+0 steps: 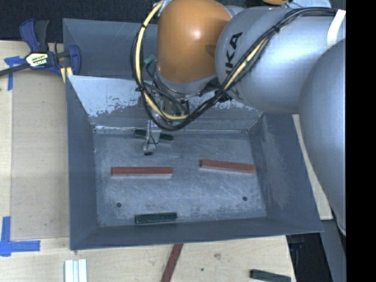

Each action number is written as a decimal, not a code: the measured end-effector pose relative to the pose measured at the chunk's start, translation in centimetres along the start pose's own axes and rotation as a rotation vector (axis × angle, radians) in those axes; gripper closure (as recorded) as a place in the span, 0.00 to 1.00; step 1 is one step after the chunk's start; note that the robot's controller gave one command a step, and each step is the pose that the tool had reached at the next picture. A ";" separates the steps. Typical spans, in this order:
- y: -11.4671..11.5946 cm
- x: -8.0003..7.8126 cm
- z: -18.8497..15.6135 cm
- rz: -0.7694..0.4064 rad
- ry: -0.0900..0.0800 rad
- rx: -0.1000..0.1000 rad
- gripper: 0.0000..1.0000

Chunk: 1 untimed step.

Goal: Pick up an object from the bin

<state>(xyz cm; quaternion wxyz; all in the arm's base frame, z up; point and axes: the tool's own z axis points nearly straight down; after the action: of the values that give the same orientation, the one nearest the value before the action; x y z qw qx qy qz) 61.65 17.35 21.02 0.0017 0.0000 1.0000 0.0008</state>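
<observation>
My gripper (149,149) hangs under the orange wrist cover, low over the back left part of the bin floor, close to the back wall. A short dark green bar (165,137) lies crosswise right at the gripper, partly hidden behind it; whether it is gripped cannot be told. A reddish-brown flat bar (142,171) lies on the floor just in front of the gripper, a little apart from it. A second reddish-brown bar (228,167) lies to the right at about the same depth.
Another dark green bar (155,218) lies along the bin's front wall, left of the middle. The arm and its cables cover the bin's back right corner and rim.
</observation>
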 end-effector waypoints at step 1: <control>-1.2 1.8 6.4 -0.017 -0.003 -0.001 0.00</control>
<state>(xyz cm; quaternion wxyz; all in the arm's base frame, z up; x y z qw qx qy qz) 59.89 16.16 14.60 0.0034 -0.0086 1.0000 0.0012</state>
